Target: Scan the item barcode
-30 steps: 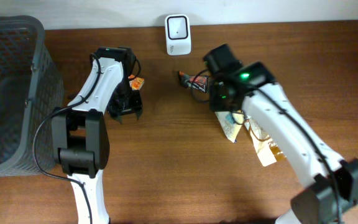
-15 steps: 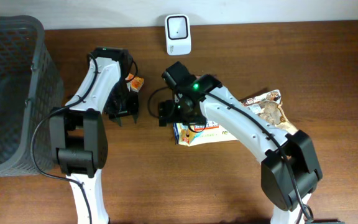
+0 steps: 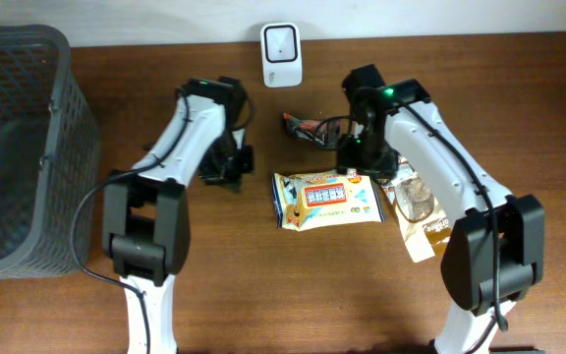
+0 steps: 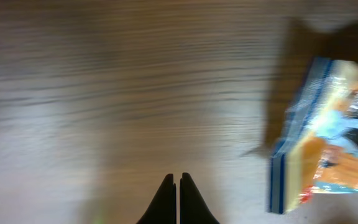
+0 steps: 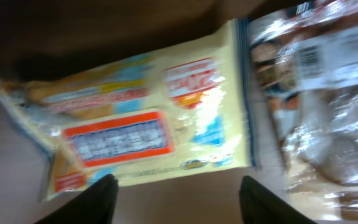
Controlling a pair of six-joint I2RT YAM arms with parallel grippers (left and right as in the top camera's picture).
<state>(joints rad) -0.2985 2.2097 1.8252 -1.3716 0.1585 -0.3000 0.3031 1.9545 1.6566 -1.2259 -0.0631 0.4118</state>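
**Status: Item On Table, Scan Outstanding**

Left gripper [image 4: 178, 186]: fingers were pressed together with nothing between them, above the bare table [image 4: 104, 93]. Right gripper [image 5: 180, 190]: fingers stood apart and empty, directly over the yellow snack packet [image 5: 148, 130]. The packet lay flat, print side up, between the two arms, its right edge touching a clear brown snack bag [image 5: 316, 93]. The white barcode scanner [image 3: 281, 42] stood at the table's far edge, well apart from the packet. Judgement: no item faced the scanner, so grasping, presenting the barcode and scanning were all outstanding.

A brown wooden table [image 3: 263, 295] is filling the overhead view, and a pale wall [image 3: 460, 15] is running along its far edge.
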